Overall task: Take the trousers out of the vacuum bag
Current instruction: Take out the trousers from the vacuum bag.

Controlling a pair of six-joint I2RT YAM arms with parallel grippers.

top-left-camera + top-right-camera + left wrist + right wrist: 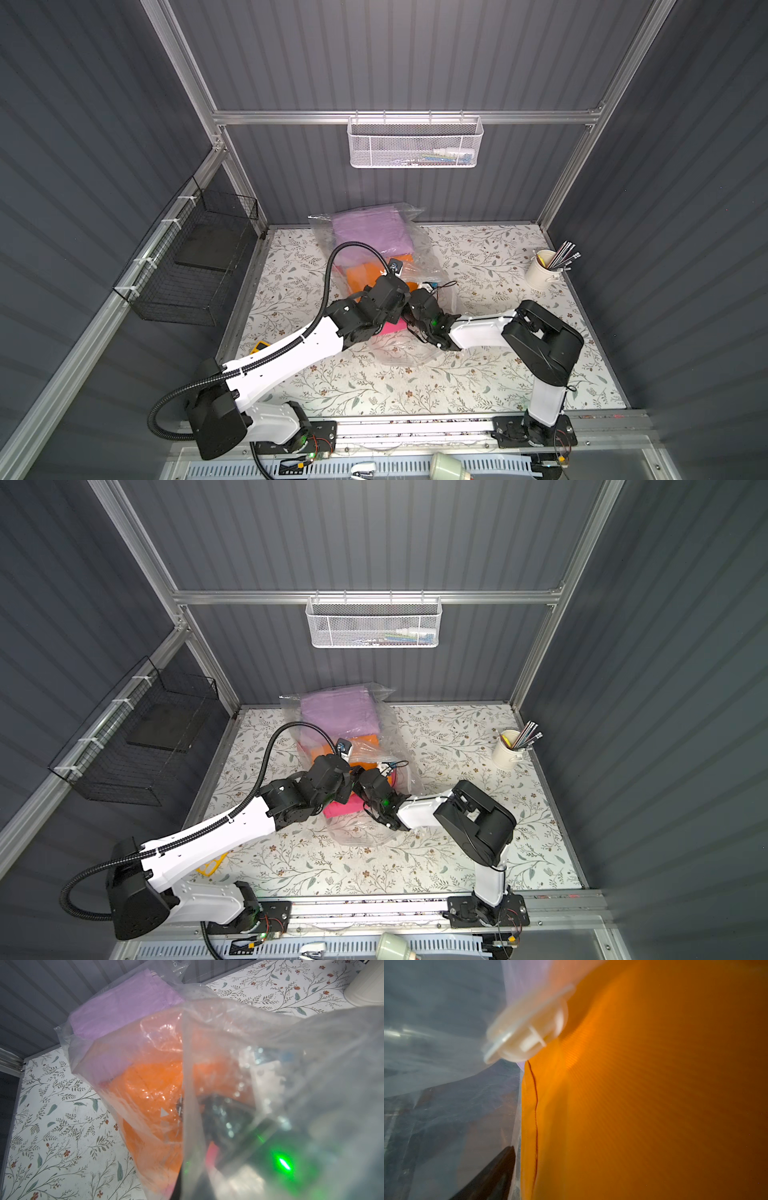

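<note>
A floral-patterned bench [478, 374] carries the large see-through crinkly vacuum bag [424, 253], its long axis running from the arms toward the back wall. Inside it, the lilac cloth trousers [370, 232] lie deepest, the orange trousers [361, 276] in the middle and the hot pink trousers [392, 327] nearest the mouth, under both wrists. The left tool [401, 286] is closed, apparently pinching bag film. The right tool [417, 297] sits inside the bag and is nearer the orange cloth just ahead; whether its jaws are apart I cannot tell. The small round white valve disc [529, 1028] hangs beside that cloth.
</note>
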